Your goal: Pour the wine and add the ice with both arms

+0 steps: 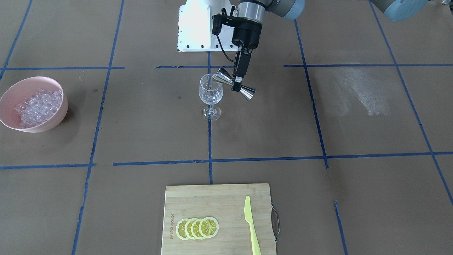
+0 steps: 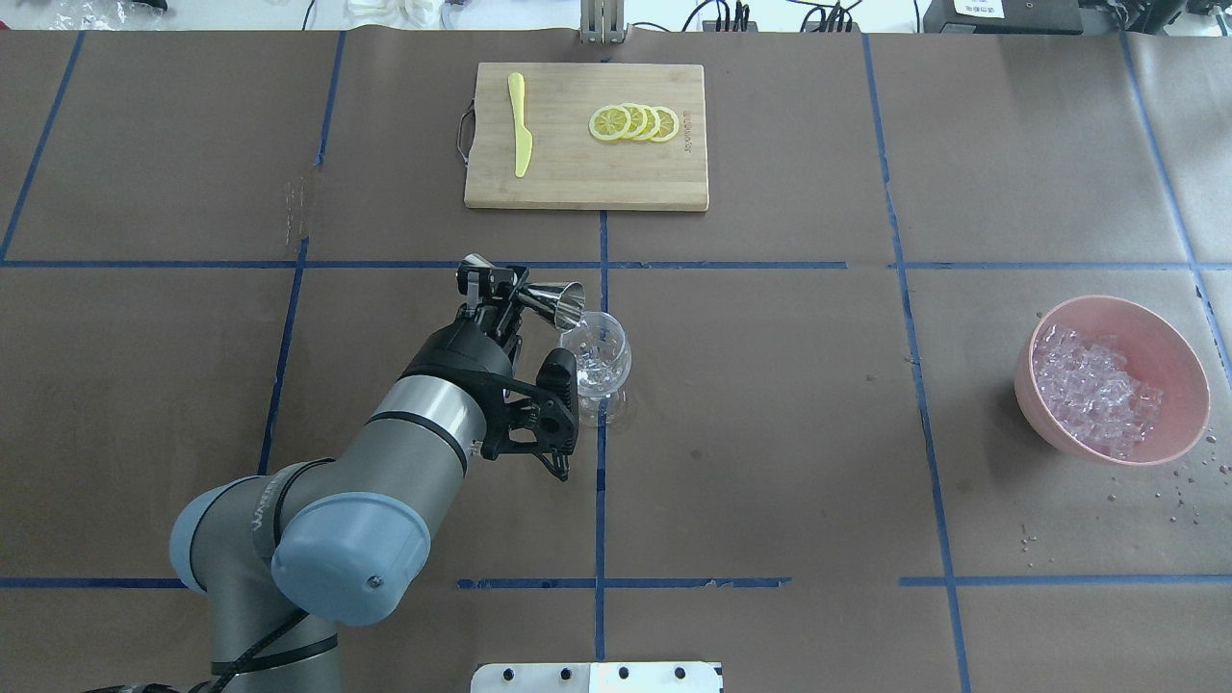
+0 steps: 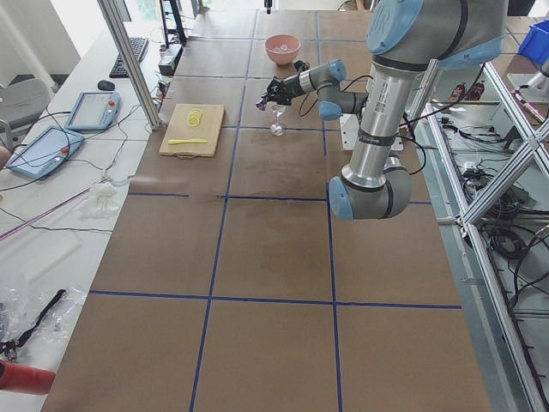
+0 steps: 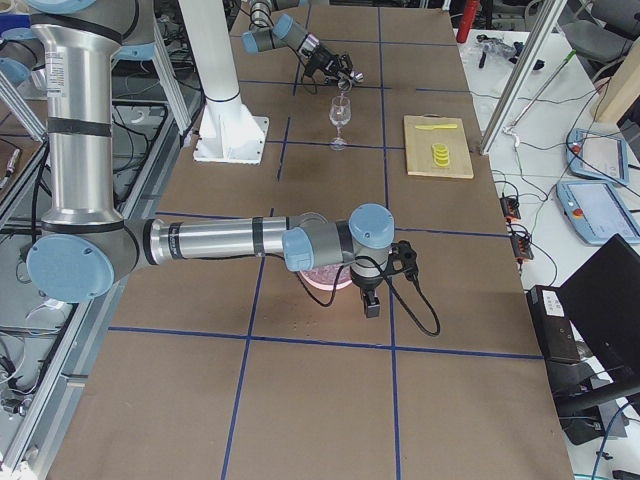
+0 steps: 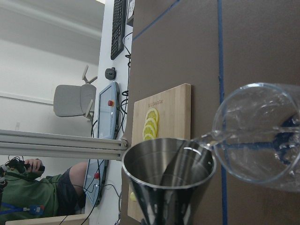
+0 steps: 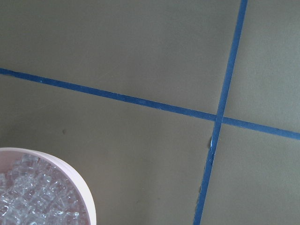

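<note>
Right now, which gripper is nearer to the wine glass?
Left. The left gripper holds a jigger tipped at the wine glass rim; the right gripper hangs far off, near the pink bowl.

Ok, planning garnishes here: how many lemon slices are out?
4. The lemon slices lie in one overlapping row on the cutting board, apart from the yellow knife. Only the end slice shows fully; another could be hidden beneath.

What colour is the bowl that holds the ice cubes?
The bowl is pale pink, seen best in the overhead exterior view.
</note>
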